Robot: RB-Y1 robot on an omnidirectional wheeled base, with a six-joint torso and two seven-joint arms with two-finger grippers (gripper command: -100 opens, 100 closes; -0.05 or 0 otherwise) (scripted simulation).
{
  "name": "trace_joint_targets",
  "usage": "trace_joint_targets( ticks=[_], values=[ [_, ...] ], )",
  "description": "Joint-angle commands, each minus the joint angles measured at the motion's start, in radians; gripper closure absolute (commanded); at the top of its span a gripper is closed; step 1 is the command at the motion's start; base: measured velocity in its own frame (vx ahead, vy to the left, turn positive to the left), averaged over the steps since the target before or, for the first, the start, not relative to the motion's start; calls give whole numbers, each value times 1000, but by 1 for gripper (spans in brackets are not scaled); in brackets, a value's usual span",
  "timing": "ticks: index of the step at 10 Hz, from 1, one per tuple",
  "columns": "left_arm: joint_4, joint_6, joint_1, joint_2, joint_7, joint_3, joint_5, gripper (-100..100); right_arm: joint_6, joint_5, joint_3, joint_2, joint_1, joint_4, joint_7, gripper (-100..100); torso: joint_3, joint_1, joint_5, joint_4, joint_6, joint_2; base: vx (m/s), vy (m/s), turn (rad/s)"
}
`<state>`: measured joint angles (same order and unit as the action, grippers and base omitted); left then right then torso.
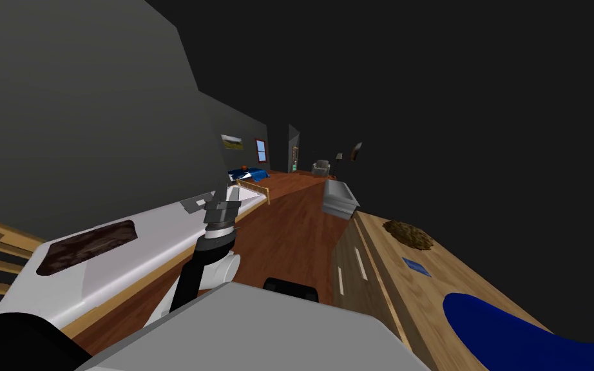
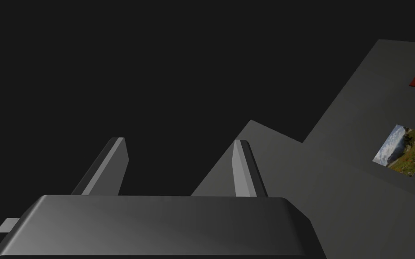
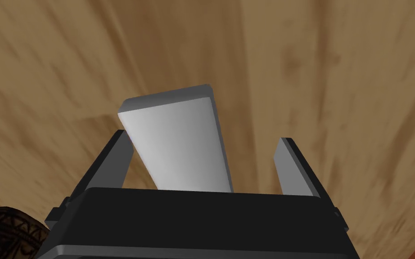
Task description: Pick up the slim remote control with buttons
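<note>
The right gripper (image 3: pixel 203 138) had its two fingers spread wide. The remote (image 3: pixel 175 139), a plain light grey slab, sat between them, with a brown wooden top (image 3: pixel 337 81) behind it. It was very close to one finger and well away from the other. The left gripper (image 2: pixel 180 141) was also spread open, holding nothing.
</note>
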<state>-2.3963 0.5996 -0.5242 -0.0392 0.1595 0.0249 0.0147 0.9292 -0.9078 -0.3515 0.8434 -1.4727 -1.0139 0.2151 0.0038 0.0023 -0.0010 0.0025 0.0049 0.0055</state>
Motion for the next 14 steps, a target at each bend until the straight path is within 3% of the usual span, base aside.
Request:
trace_joint_targets(
  ticks=[1,4,5,6,9,10,11,12,13,14],
  values=[
    [0,0,0,0,0,0,0,0,7,50,50,33,36,50,3,-100,0,0,0,0,0,0,-120,60,87],
    [0,0,0,0,0,0,0,0,11,127,125,62,68,112,6,-100,0,-2,-1,1,-2,0,-95,58,115],
    [0,0,0,0,0,0,0,0,15,162,160,91,100,146,8,-100,1,-3,-2,1,-1,0,-93,93,150],
    [0,0,0,0,0,0,0,0,15,180,178,91,100,159,8,-100,1,-3,-4,2,-2,1,-69,70,96],
    [0,0,0,0,0,0,0,0,22,270,266,148,163,250,14,-100,2,-6,-5,3,-1,0,-81,73,142],
    [0,0,0,0,0,0,0,0,22,287,284,148,163,254,14,-100,2,-6,-5,3,-2,1,-68,66,80],
    [0,0,0,0,0,0,0,0,26,323,319,177,195,299,17,-100,2,-6,-6,3,0,1,-81,93,145],
    [0,0,0,0,0,0,0,0,26,340,337,177,195,301,17,-100,2,-6,-6,3,-2,1,-76,77,114],
    [0,0,0,0,0,0,0,0,30,375,375,206,226,349,20,-100,2,-7,-6,3,-1,1,-91,77,166],
    [0,0,0,0,0,0,0,0,30,393,390,206,226,349,20,-100,3,-7,-6,3,-2,2,-83,60,97]
  ],
)
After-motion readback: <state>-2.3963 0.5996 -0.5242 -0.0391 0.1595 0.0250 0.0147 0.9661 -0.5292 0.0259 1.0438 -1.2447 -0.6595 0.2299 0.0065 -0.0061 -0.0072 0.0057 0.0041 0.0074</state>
